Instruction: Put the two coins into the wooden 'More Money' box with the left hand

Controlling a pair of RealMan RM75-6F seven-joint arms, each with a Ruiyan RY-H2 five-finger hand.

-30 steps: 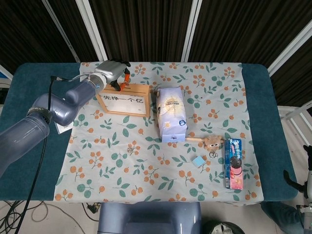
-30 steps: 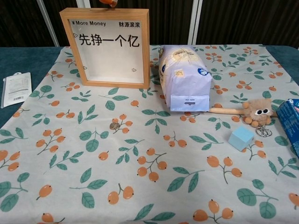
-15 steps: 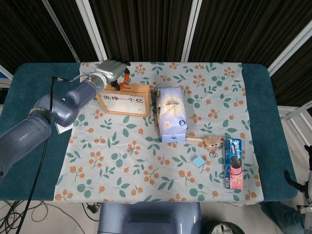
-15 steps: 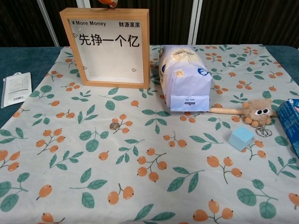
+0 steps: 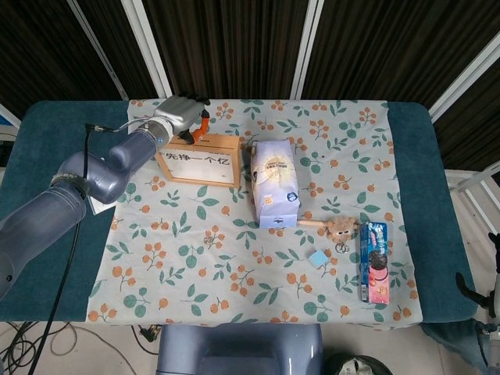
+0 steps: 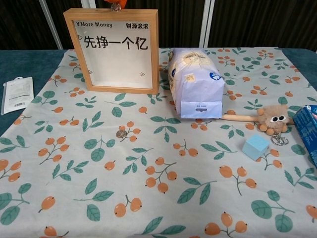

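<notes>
Shifting slightly right since the earlier frame, the left hand (image 5: 181, 113) pinches a coin (image 6: 116, 6) just above the wooden box (image 6: 115, 49); a second coin (image 6: 121, 133) lies well below.

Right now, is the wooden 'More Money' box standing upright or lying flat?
Upright. The wooden 'More Money' box stands on its bottom edge on the tablecloth, printed front facing the chest camera.

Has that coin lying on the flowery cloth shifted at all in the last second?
No. The coin lies on the tablecloth in the same spot, in front of the wooden box.
</notes>
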